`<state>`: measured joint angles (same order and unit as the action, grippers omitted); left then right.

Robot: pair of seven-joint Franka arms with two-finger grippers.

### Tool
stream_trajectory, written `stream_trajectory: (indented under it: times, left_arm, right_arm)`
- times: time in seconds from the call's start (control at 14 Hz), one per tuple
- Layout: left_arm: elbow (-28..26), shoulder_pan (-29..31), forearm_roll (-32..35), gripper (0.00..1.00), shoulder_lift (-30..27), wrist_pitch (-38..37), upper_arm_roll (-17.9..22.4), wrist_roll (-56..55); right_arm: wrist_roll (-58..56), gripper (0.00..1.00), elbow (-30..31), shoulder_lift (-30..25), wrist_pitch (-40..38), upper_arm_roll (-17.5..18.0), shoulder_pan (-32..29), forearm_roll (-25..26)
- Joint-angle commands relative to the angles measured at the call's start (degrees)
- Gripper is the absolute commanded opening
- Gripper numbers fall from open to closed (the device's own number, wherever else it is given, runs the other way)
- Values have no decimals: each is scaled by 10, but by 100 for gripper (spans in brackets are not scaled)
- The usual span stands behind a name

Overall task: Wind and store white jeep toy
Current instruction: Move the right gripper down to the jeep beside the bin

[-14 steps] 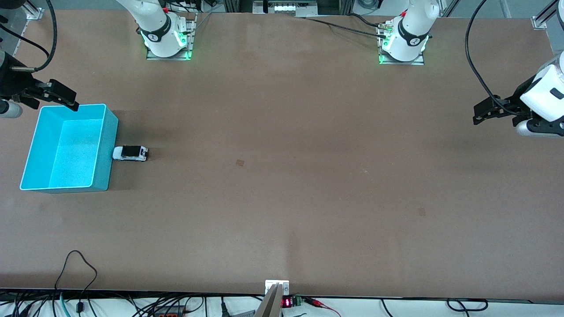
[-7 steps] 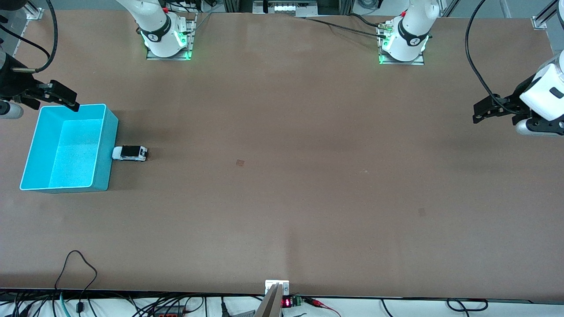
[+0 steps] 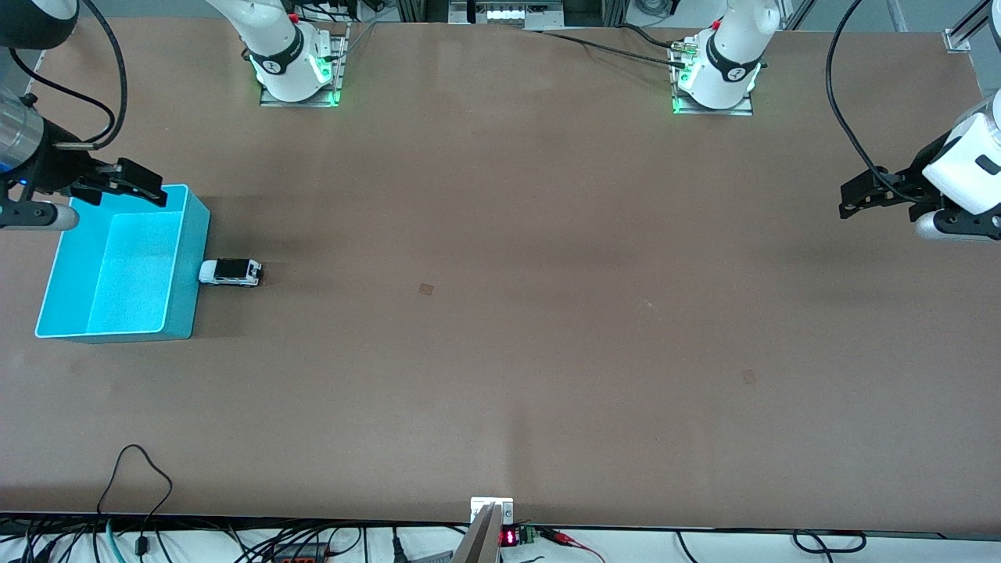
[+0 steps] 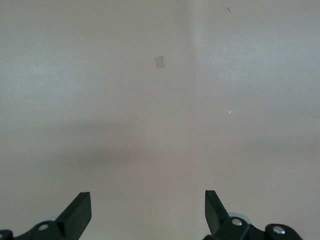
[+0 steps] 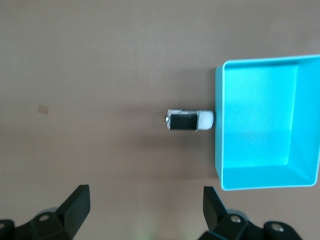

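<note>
In the front view, the white jeep toy (image 3: 230,272) is seen on the desk (image 3: 500,313) near the right arm's end, touching the side wall of the cyan bin (image 3: 188,270) that faces the desk's middle. The right gripper (image 3: 131,183) is held over the bin's rim at its corner nearest the robots' bases, fingers spread wide, nothing gripped. The left gripper (image 3: 859,199) is hung over the desk's edge at the left arm's end, empty, that arm waiting. In the left wrist view, only bare desk is seen between the parted fingers (image 4: 77,215). In the right wrist view, jeep (image 5: 189,120) and bin (image 5: 218,125) are seen below, fingers (image 5: 75,205) wide apart.
</note>
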<state>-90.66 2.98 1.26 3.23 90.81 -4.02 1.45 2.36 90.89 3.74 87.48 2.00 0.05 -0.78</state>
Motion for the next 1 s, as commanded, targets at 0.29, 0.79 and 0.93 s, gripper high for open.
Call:
stream_trajectory:
  times: [0.29, 0.79, 0.93]
  left_arm:
    - [-7, -3, -6, 100, -12, -6, 5, 2]
    - [-7, -3, -6, 100, -12, -6, 5, 2]
    - [-7, -3, -6, 100, -12, -6, 8, 2]
  right_arm:
    - [-152, 100, 10, 49, -88, 1, -1, -7]
    - [-511, 100, 114, 90, 78, -3, -29, 26]
    - [-592, 100, 168, 89, 154, -3, -44, 26]
